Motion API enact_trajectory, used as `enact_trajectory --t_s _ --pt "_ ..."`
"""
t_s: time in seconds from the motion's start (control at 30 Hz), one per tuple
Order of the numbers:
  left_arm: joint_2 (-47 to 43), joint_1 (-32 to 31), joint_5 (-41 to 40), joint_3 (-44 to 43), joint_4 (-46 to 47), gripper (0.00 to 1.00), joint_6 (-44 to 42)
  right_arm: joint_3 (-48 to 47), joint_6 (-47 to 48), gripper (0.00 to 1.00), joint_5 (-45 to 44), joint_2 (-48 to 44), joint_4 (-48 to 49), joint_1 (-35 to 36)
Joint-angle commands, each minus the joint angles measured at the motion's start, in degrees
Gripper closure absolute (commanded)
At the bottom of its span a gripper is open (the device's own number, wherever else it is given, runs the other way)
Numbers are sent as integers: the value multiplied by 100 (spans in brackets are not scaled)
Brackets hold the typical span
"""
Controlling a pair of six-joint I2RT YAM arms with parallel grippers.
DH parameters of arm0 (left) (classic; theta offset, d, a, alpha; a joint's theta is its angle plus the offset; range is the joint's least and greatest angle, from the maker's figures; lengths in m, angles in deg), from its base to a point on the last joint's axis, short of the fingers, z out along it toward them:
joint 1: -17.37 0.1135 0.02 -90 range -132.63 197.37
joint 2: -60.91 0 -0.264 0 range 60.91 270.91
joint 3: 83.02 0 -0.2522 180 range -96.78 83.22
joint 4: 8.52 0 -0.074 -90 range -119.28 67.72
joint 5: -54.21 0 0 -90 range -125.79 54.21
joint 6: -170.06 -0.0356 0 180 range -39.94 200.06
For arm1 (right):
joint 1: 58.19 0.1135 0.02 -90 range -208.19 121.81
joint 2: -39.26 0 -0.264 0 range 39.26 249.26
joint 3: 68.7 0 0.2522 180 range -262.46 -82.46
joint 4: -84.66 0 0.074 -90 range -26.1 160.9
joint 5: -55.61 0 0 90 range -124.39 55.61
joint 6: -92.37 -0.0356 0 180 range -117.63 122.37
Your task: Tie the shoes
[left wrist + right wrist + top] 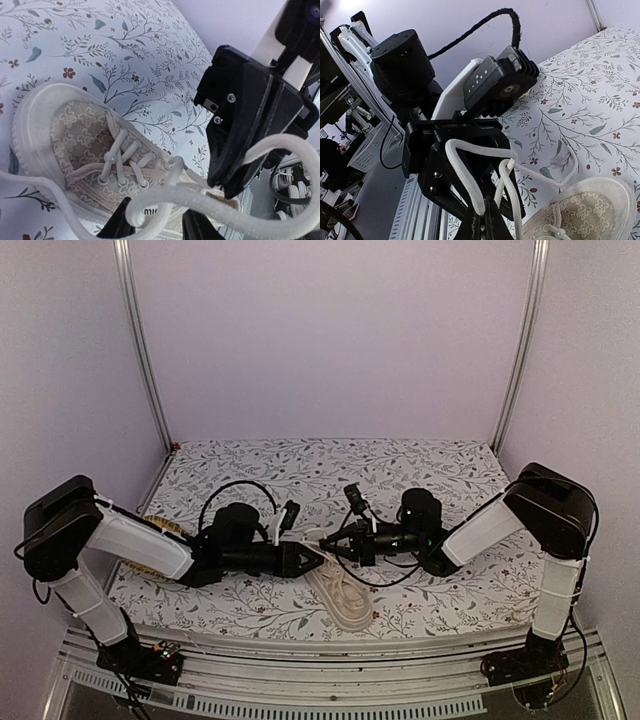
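Two robot arms meet over a single cream shoe [345,598] lying on a flowered cloth [430,470] at the near middle of the table, toe toward the near edge. Its laces [165,202] are drawn up off the eyelets. The right pincer [485,222] is clamped tight on a strand of lace and holds it up in the air. The left pincer [315,560], just beside it and above the tongue, has its fingers standing apart with a curl of lace lying between them, not visibly pinched.

The laces look soft, round and limp – they sag into loops wherever they are not pulled – so they will likely slip or flop unless gripped squarely across the cord, close to where a loop should form. The shoe itself looks light, with a lacy cloth upper that gives and a thick rubbery sole that is stiffer. A hard tug on a strand could well drag or tip it – best to work the cords, not the shoe.
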Motion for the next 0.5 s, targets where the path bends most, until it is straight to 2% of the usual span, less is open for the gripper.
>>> enact_trajectory --t_s 0.0,0.3,0.47 --pt "285 53 -188 -143 608 69 -128 -86 -16 98 67 134 153 -21" --pt "681 48 -358 -67 1311 71 -55 -59 -16 98 -54 173 180 -20" --pt "814 45 -363 19 1760 69 -73 64 -25 98 -356 118 283 -44"
